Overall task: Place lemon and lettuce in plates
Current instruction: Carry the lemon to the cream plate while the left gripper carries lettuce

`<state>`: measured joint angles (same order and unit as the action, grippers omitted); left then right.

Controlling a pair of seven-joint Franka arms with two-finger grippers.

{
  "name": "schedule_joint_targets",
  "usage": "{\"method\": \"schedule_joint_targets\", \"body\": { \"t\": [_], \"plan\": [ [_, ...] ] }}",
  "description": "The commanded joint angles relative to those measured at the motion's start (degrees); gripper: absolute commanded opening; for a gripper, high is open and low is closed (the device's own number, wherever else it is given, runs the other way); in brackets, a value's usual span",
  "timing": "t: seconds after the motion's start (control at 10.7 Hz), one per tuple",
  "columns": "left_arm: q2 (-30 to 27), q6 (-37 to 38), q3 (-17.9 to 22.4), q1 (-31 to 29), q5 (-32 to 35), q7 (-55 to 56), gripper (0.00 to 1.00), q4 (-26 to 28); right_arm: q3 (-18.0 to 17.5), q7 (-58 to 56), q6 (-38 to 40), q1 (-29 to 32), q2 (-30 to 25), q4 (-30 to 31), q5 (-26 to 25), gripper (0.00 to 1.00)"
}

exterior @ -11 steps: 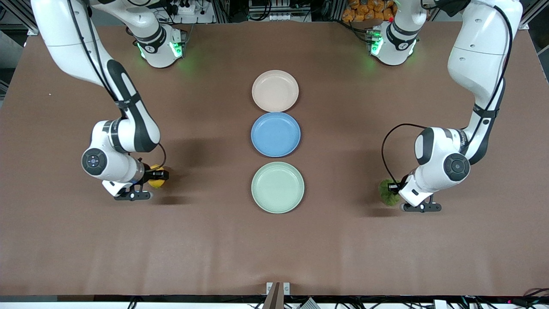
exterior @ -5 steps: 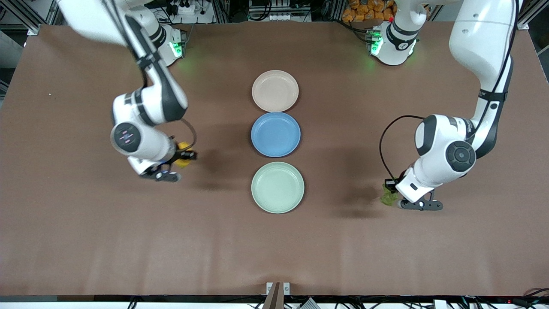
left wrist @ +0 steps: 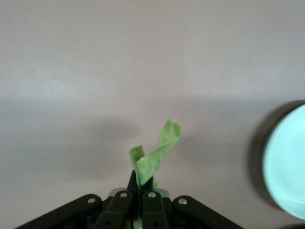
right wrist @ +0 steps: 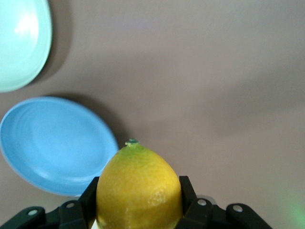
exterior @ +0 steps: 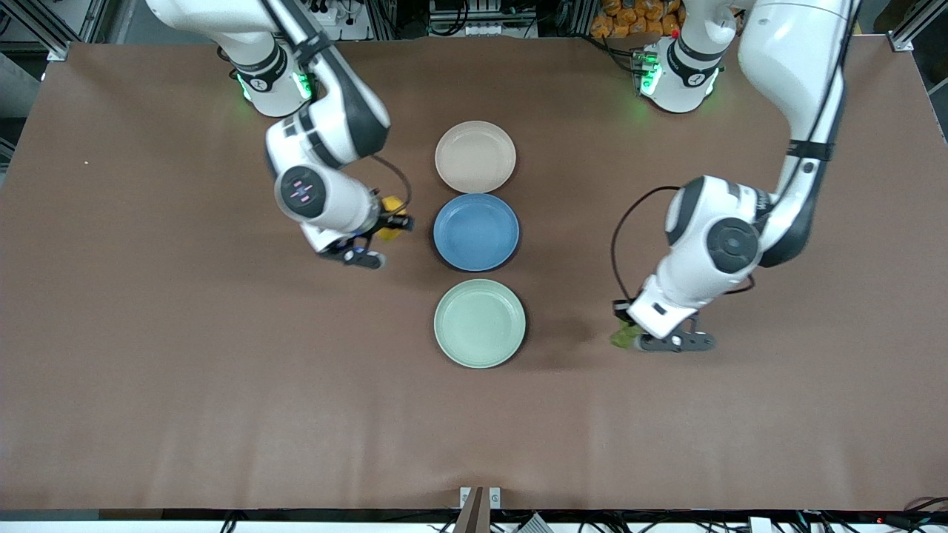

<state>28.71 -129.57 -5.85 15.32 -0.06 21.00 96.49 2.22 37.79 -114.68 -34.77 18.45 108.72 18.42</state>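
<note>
Fingers of the right gripper (right wrist: 138, 210) clamp the lemon (right wrist: 138, 183) just beside the blue plate (exterior: 475, 231), likely bound for the beige plate (exterior: 475, 156). Left gripper (left wrist: 138, 202) pinches the lettuce (left wrist: 155, 160) aloft, near the green plate (exterior: 479, 323), seemingly its target.
</note>
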Motion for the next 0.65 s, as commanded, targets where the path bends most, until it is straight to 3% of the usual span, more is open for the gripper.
{"method": "schedule_joint_targets", "body": {
  "t": [0.0, 0.19, 0.37, 0.56],
  "plan": [
    [1.61, 1.16, 0.49, 5.57, -0.29, 9.9, 0.0, -3.23, 0.41, 6.24, -0.19, -6.08, -1.93, 2.1, 6.33, 0.0],
    [3.62, 0.73, 0.49, 10.32, -0.2, 18.77, 0.0, -4.45, 0.41, 8.42, -1.15, -9.33, -2.1, 3.42, 8.47, 0.0],
    [8.18, -1.02, 0.57, 13.92, -0.03, 25.29, 0.0, -9.54, 0.41, 14.04, -4.48, -14.68, -2.1, 4.21, 8.39, 0.0],
    [11.62, -7.85, 0.58, 15.69, -0.03, 30.4, 0.0, -11.06, 0.5, 18.35, -8.96, -20.74, -1.93, 6.66, 8.39, 0.0]
  ]
}}
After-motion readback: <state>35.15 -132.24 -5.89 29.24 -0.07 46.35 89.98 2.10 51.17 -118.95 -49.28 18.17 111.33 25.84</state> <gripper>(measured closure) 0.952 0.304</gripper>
